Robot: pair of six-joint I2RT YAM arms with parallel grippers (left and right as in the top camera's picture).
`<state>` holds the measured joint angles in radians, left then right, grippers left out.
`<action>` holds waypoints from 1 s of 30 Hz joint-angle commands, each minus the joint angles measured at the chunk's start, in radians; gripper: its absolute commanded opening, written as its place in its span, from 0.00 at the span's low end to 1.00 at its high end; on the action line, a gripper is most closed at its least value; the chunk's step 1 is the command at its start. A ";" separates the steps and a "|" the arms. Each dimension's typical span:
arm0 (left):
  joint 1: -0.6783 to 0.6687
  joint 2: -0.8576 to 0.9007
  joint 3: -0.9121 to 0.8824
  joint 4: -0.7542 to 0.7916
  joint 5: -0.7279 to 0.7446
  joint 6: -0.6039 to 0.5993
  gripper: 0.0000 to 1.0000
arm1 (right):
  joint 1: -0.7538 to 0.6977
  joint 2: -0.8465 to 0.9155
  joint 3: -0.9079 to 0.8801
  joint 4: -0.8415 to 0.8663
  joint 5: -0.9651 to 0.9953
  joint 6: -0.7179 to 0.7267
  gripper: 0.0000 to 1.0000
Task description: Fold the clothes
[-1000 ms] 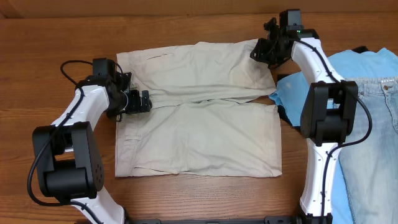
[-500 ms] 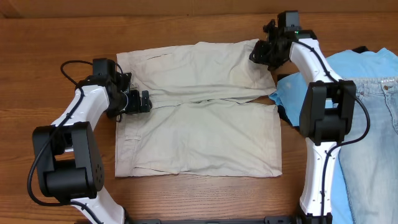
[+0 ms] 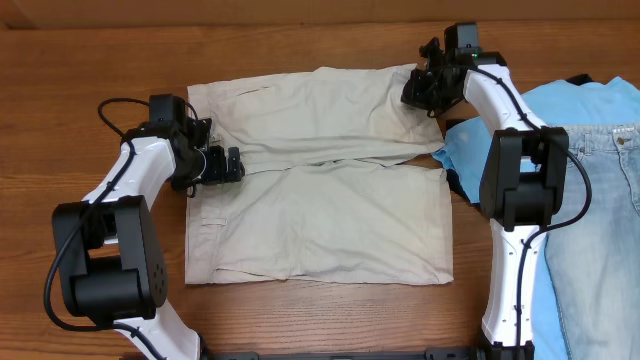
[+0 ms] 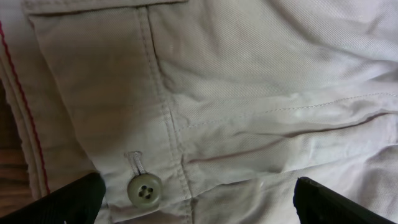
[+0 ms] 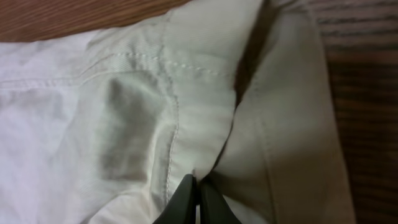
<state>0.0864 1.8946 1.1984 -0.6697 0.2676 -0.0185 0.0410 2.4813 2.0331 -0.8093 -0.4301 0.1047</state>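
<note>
Shorts (image 3: 320,210) are lying spread flat on the table (image 3: 100,60). Their leg hems are just beside the light blue T-shirt (image 3: 470,150), the waistband on the side away from it.

Right gripper (image 3: 421,88) is working at the hem corner of the farther leg, just beside the T-shirt's edge. Change noted: its jaws, part open a second ago, are now closing fully. In the wrist view the dark fingertips (image 5: 185,198) are meeting on a raised fold of hem, with cloth bunching to either side. It is reading as a pinch on the shorts. How much cloth is caught I cannot tell.

Left gripper (image 3: 224,165) is hovering over the waistband, well apart from the T-shirt, in the same place as before. Its jaws are standing fully spread and gripping nothing, with the button (image 4: 144,188) showing between them.

Judgement: the fold is only beginning. One corner is being secured and the waistband end is not yet taken. A thin pinch could be slipping once the corner lifts.
</note>
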 commanded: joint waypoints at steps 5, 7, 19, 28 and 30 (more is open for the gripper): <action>0.005 0.010 0.013 -0.005 -0.005 0.012 1.00 | -0.031 0.001 0.116 -0.034 -0.029 -0.001 0.04; 0.005 0.010 0.013 -0.004 -0.005 0.012 1.00 | -0.039 -0.010 0.147 -0.046 0.002 -0.001 0.04; 0.005 0.010 0.013 0.001 -0.005 0.012 1.00 | -0.052 -0.013 0.193 -0.087 0.243 -0.001 0.55; 0.005 0.010 0.013 -0.009 -0.006 0.015 1.00 | -0.055 -0.052 0.194 -0.291 0.215 0.004 0.62; 0.005 0.010 0.013 -0.007 -0.006 0.015 1.00 | -0.055 -0.050 0.193 -0.341 0.190 0.003 0.52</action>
<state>0.0868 1.8946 1.1984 -0.6754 0.2676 -0.0185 -0.0071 2.4813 2.2013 -1.1248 -0.2161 0.1009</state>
